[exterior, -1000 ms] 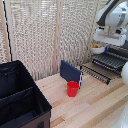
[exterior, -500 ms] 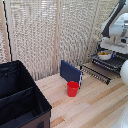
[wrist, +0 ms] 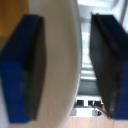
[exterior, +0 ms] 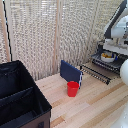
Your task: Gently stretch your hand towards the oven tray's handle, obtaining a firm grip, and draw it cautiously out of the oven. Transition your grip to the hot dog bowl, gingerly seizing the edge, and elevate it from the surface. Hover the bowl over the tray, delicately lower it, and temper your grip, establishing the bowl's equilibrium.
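The fingers [wrist: 30, 67] are opening around the rim of the hot dog bowl [exterior: 107, 57] (yellow-orange food inside) above the oven tray [exterior: 98, 73], far right.

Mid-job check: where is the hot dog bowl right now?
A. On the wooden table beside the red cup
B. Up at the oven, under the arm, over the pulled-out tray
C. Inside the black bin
B: the hot dog bowl sits up by the oven under the arm, above the oven tray; the wrist view shows its rim between the tool's pads.
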Tool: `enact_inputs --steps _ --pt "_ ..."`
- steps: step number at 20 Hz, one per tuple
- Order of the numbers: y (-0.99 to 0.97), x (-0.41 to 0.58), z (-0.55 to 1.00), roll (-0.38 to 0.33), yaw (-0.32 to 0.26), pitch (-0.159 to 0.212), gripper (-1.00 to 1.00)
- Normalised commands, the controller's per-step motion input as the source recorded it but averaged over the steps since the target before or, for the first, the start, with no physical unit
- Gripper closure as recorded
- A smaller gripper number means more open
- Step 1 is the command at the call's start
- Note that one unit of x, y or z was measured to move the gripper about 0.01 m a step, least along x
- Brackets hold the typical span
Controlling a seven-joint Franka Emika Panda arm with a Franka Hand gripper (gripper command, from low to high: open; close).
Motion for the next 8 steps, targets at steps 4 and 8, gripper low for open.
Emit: enact_inputs --steps 4,8 --pt "-0.15 0.091 0.66 -0.005 -0.016 0.007 -1.0" --pt "0.11 0.165 0.58 -0.006 0.0 0.023 -1.0"
